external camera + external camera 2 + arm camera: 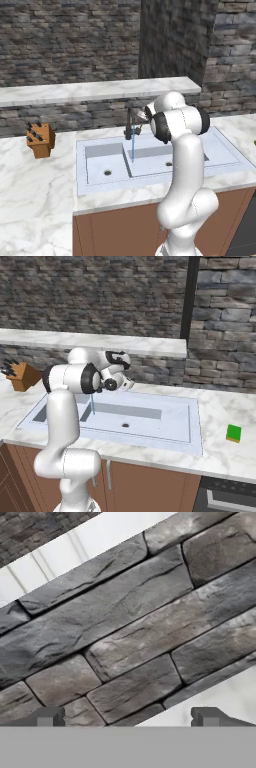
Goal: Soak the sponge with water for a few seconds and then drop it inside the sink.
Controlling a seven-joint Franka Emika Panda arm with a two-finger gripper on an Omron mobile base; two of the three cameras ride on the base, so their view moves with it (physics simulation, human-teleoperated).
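One sponge [233, 433], one sink [150, 428]

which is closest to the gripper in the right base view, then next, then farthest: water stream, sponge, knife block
From the open gripper, above the sink's back rim:
1. Water: just to its left, falling into the basin.
2. Knife block: far left on the counter.
3. Sponge: far right on the counter, a little farther.

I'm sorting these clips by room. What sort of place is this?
A kitchen, rendered rather than real. A double-basin sink with a running faucet sits in a marble counter, a knife block stands beside it, and a sponge lies on the counter.
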